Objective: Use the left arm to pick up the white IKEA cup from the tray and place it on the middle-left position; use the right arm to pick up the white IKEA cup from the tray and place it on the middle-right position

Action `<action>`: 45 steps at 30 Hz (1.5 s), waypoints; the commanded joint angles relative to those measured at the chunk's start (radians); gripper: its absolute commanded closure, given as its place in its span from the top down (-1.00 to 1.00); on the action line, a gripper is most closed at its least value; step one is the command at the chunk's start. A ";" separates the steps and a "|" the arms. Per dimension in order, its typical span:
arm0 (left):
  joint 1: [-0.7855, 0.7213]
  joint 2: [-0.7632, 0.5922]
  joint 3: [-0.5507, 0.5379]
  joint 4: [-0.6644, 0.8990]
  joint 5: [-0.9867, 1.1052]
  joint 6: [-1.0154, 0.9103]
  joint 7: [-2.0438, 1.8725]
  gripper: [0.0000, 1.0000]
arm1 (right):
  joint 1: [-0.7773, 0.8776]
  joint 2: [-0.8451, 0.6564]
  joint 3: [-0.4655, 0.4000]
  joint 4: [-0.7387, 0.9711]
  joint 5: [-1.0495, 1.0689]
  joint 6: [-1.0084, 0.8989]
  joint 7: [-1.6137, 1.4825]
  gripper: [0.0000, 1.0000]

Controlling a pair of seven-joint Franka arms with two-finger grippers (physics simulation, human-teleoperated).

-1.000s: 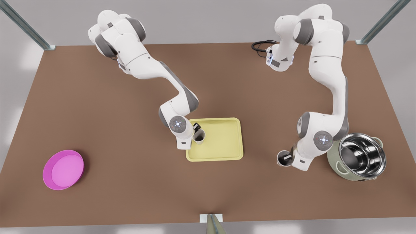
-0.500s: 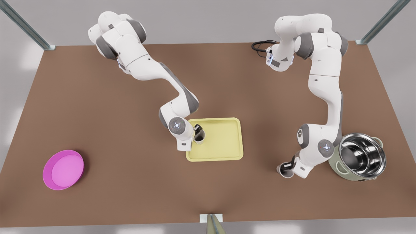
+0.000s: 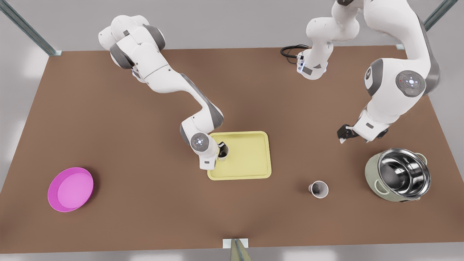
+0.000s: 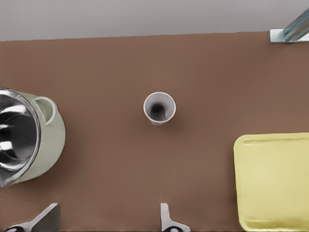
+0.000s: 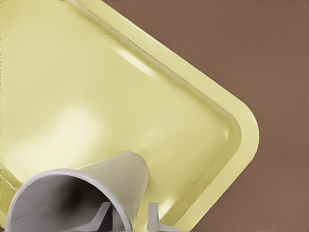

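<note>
Relation: right jaws are straddling the tray cup's (image 3: 223,154) wall from above, one finger inside and one outside, apparently gripping it; the cup's axis is standing upright.
Tray cup place: sitting by the tray's (image 3: 250,170) edge on the front view's left.
Left jaws: hanging wide apart and empty, high over the surface (image 3: 108,127), well apart from the placed cup (image 3: 318,189), which is standing between tray and pot (image 3: 398,174).
Materials: cups smooth, white, tapered; tray pale yellow, glossy, low-rimmed; pot shiny steel inside.

you see a brown table (image 3: 108,119) spanning the workspace, a pale grey wall (image 3: 224,21) behind it, and metal frame struts (image 3: 25,27) angled at both far corners.
</note>
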 commanded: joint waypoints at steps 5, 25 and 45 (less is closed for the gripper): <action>0.013 0.012 0.006 0.034 -0.084 -0.071 0.062 1.00 | -0.001 -0.006 0.000 0.001 0.001 -0.006 0.029 -0.65; 0.022 0.013 0.009 0.056 -0.084 -0.074 0.057 1.00 | -0.340 -0.075 -0.090 0.130 -0.135 -0.297 -0.579 -0.70; 0.033 0.025 0.007 0.082 -0.083 -0.073 0.057 1.00 | -0.340 0.050 -0.138 0.136 -0.160 -0.146 -0.629 -0.58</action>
